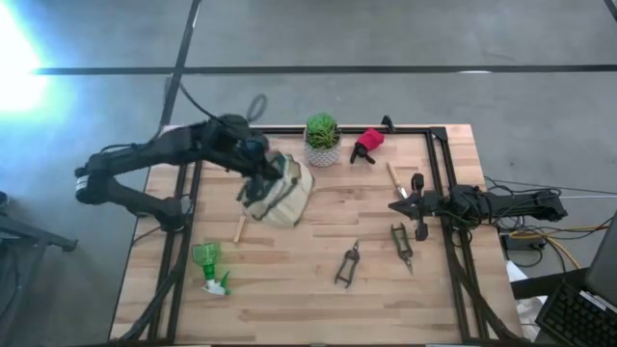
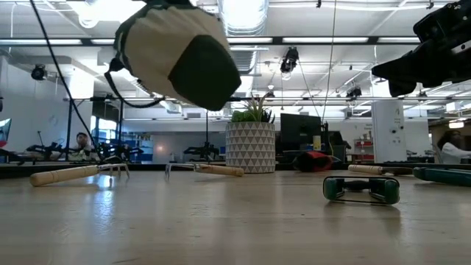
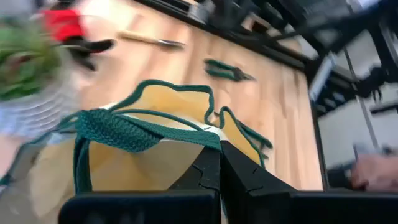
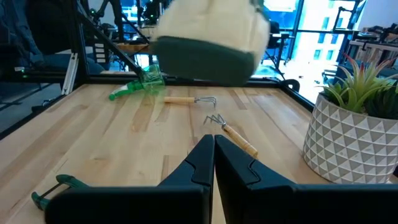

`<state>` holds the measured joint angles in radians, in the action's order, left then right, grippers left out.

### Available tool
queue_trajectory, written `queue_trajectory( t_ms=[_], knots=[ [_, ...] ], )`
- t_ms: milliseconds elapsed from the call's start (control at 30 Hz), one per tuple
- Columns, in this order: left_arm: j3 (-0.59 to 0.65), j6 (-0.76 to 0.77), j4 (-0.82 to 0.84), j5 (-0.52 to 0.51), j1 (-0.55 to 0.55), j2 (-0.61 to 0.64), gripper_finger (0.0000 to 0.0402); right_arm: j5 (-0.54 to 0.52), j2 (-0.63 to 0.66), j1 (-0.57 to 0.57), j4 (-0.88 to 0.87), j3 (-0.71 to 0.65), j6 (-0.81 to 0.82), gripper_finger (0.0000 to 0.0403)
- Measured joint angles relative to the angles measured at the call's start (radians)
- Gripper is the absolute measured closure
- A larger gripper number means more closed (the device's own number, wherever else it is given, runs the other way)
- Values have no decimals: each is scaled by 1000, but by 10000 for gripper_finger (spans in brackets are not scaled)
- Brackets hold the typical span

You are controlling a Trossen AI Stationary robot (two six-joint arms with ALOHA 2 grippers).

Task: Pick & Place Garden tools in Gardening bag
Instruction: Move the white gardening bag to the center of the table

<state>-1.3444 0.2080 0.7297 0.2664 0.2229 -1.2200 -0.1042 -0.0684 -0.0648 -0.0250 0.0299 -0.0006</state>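
Left end effector clamped on bag, aloft | right end effector together

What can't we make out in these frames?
- Gardening bag interior: its mouth faces away in the low and right wrist views, and the high view is too small.
- Left gripper grip point on the green handle: behind its own fingers.
- Potted plant: blurred, left wrist view.

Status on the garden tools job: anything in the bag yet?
None visibly packed. In hand: left gripper is shut on the gardening bag handle, bag lifted off the table. Left: pruners, spray bottle, red sprayer piece and wooden-handled tools lie loose. Right gripper is shut, empty, near the right edge.
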Motion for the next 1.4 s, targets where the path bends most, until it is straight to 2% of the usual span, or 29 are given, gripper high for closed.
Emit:
queue_trajectory(
  t_ms=[367,700,967,1200,1333,1400],
  knots=[
    [-137,-149,69,-202,-189,-202,401,0,0,0,0,0,0,394],
    [-131,-168,65,-263,-290,-352,401,0,0,0,0,0,0,394],
    [-137,-228,83,-397,-341,-452,401,0,0,0,0,0,0,394],
    [-200,-257,134,-408,-359,-481,401,0,0,0,0,0,0,394],
    [-252,-292,228,-530,-372,-493,401,0,0,0,0,0,0,394],
    [-279,-292,266,-555,-370,-497,401,0,0,0,0,0,0,394]
  ],
)
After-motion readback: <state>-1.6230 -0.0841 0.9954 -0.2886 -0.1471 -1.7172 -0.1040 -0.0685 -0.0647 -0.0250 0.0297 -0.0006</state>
